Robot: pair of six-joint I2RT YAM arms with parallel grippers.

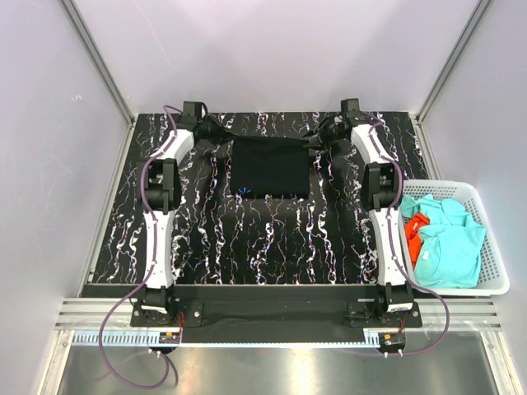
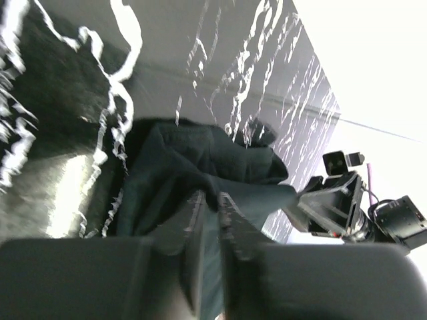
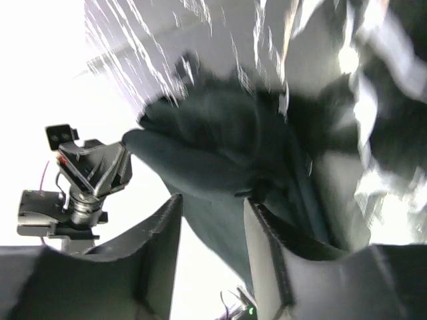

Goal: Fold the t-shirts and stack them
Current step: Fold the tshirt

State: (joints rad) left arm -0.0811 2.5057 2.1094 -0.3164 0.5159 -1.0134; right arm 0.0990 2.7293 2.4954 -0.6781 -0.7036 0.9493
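A black t-shirt point(image 1: 270, 167) lies folded into a rectangle at the far middle of the table. My left gripper point(image 1: 218, 133) is at its far left corner and my right gripper point(image 1: 319, 134) at its far right corner. In the left wrist view the black cloth point(image 2: 200, 153) bunches up and runs between the jaws of the left gripper point(image 2: 210, 197), which stand a narrow gap apart. In the right wrist view the right gripper point(image 3: 212, 200) is open, with the black cloth point(image 3: 207, 147) hanging against one finger. Turquoise t-shirts point(image 1: 449, 247) and an orange-red one point(image 1: 414, 226) lie in the basket.
A white lattice basket point(image 1: 494, 284) stands off the table's right edge, beside the right arm. The black marbled tabletop point(image 1: 247, 239) is bounded by light walls at the back and both sides. Each wrist view shows the other arm's camera mount across the shirt.
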